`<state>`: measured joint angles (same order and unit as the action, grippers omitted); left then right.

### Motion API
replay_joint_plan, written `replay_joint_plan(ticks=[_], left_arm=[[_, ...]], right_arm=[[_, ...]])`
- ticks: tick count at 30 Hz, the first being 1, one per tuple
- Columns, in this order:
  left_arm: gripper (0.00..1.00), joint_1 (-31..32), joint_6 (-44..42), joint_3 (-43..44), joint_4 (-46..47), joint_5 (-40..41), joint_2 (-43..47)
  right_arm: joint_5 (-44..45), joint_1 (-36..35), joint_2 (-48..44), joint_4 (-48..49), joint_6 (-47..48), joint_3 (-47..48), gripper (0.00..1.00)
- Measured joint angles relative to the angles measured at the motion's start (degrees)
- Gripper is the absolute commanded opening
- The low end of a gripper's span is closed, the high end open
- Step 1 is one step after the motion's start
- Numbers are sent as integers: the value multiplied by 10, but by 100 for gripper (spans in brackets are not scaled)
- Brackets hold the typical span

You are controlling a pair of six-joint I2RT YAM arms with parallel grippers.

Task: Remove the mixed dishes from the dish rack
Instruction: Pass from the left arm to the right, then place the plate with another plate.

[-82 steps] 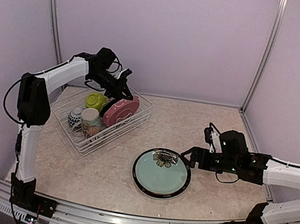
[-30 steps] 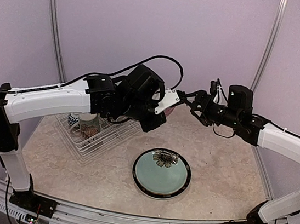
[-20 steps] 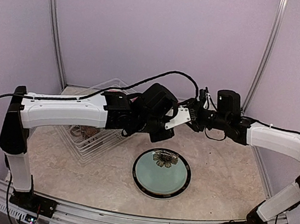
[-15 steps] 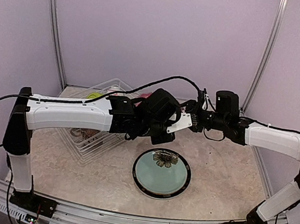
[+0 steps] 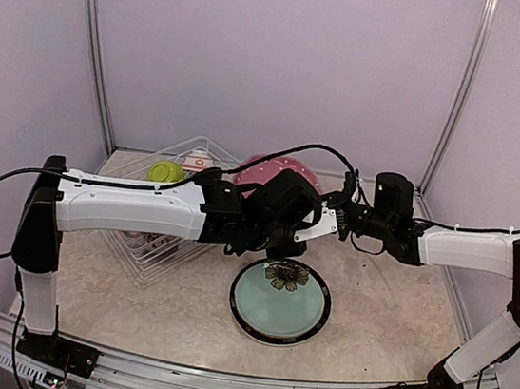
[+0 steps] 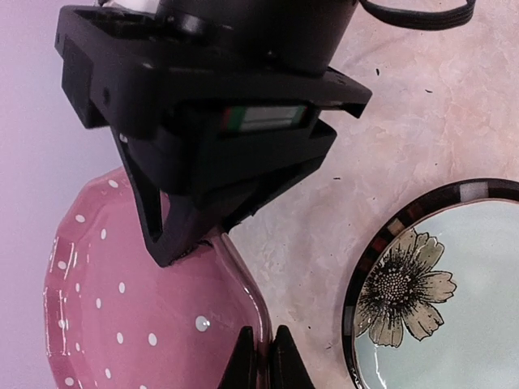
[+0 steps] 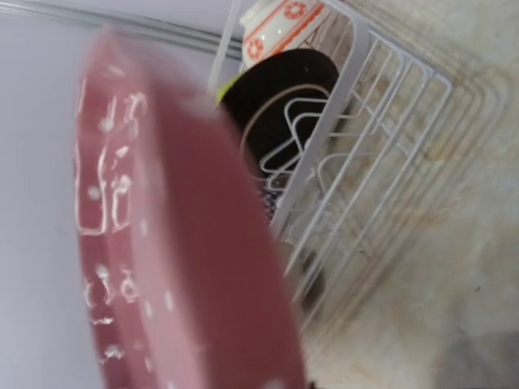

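Observation:
A pink dotted plate [image 5: 278,170] [image 6: 138,316] hangs in the air between both arms, above the middle of the table. My left gripper [image 6: 263,361] is shut on its rim. My right gripper [image 6: 207,231] pinches the same rim a little further along, one finger on each face. In the right wrist view the plate [image 7: 186,243] is a blurred pink mass that hides that gripper's fingers. The white wire dish rack [image 5: 152,248] [image 7: 365,162] stands at the left and holds a lime green bowl [image 5: 165,172] and a red-white bowl [image 5: 197,159] [image 7: 280,24].
A black-rimmed pale green plate [image 5: 279,301] [image 6: 454,284] with a flower print lies flat on the table below the two grippers. Walls close in the back and both sides. The left arm stretches across the rack, hiding part of it.
The left arm has carried the pink plate rightward from over the rack to the middle. The right arm came in to meet it and its jaws closed on the rim.

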<state>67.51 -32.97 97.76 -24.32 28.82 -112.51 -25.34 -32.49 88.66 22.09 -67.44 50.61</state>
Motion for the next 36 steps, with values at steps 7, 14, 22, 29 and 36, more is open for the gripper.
replay_joint_plan(ticks=[7,14,22,29,36], left_arm=[[7,6,36,-5,-7,-9,-6],[77,10,91,24,-45,-31,-6],[95,3,159,35,-116,-153,35],[99,-86,229,34,-166,-298,170],[99,-206,288,-42,-115,-362,315]], right_arm=[[-1,3,-9,59,-43,-51,0],[9,0,-26,76,-12,-97,0],[22,0,-43,29,33,-116,0],[-2,0,-72,-42,86,-118,0],[-13,0,-130,-160,151,-130,0]])
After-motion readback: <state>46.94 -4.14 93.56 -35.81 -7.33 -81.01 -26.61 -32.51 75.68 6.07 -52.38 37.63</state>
